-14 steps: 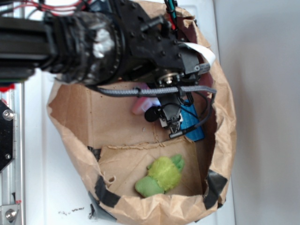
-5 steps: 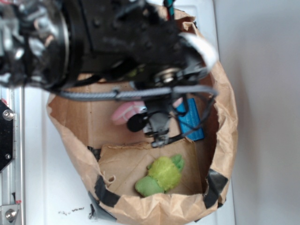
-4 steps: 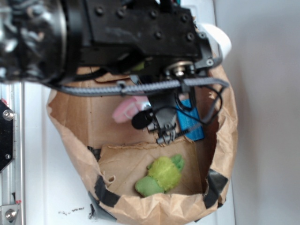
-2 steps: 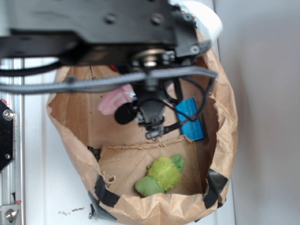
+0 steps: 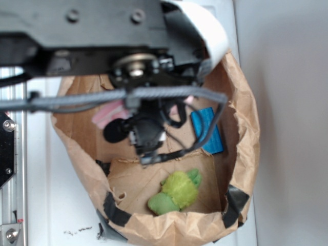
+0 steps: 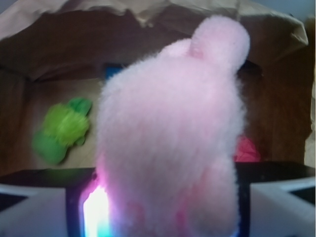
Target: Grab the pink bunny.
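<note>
Inside the bag, location: a brown paper bag [image 5: 241, 128] stands open on a white surface, and the arm reaches down into it from above.
Gripper: the gripper [image 5: 146, 136] hangs in the upper half of the bag's opening; its jaws are not separately visible in the exterior view.
Pincer state: clamped on the pink bunny [image 6: 170, 143], judged from the wrist view, where the plush fills the space between the 2 pale finger pads [image 6: 32, 210] at the bottom corners.
Bunny position: held in the gripper; in the exterior view only a pink patch [image 5: 108, 110] shows beside the wrist, near the bag's left wall. Whether it is clear of the bag floor cannot be told.
Other contents: 1 green plush [image 5: 177, 192] lies on the cardboard floor near the bag's lower rim, well apart from the gripper; 1 blue object [image 5: 207, 130] rests toward the right wall; 1 red wad [image 6: 247, 148] shows behind the bunny in the wrist view.
Step in hand: the grasp appears made; the task looks close to complete.
Next move: a straight lift out of the opening, keeping the grip firm and clear of the paper rim, since soft plush can slip.
</note>
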Controlling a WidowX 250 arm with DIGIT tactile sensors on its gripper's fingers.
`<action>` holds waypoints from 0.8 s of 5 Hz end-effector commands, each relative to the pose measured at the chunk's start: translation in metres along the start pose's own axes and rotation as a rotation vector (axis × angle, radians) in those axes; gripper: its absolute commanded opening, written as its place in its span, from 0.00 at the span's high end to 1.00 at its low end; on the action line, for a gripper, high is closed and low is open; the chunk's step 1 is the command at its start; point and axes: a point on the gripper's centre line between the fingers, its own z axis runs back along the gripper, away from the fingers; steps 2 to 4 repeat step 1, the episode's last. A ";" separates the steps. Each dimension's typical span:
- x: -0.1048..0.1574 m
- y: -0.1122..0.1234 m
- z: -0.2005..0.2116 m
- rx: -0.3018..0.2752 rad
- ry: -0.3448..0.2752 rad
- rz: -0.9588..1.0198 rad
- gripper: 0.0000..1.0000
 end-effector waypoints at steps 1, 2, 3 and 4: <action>0.001 0.006 0.011 0.014 -0.059 -0.020 1.00; 0.001 0.006 0.011 0.014 -0.059 -0.020 1.00; 0.001 0.006 0.011 0.014 -0.059 -0.020 1.00; 0.001 0.006 0.011 0.014 -0.059 -0.020 1.00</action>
